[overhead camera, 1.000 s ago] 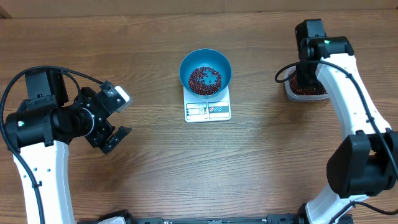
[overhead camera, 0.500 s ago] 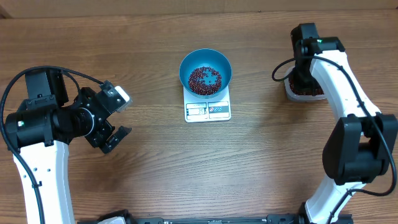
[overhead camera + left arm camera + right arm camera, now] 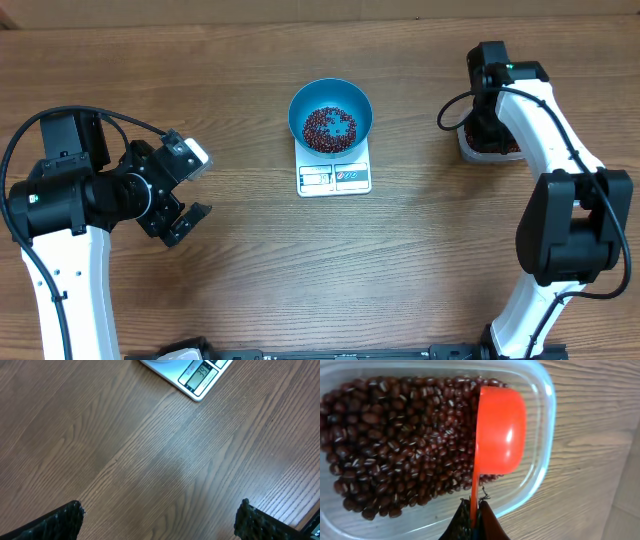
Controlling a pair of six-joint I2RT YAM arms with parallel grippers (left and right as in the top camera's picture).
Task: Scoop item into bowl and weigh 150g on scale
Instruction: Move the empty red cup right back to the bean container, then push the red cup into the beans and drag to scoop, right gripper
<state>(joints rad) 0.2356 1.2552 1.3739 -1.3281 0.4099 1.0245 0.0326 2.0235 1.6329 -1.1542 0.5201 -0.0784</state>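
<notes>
The blue bowl sits on the white scale at table centre, a maroon heap of beans in its bottom. In the left wrist view a corner of the scale with its lit display shows at the top. My left gripper hangs open over bare wood at the left, nothing between its fingers. My right gripper is shut on the thin handle of a red scoop, which is tipped on its side over the beans in a clear tub.
The clear tub stands at the far right of the table, partly covered by the right arm. Bare wood lies between the scale and both arms. The left arm's body fills the left side.
The right arm has shifted slightly left and back over the tub, its wrist swinging round. The left arm, bowl and scale have stayed where they were.
</notes>
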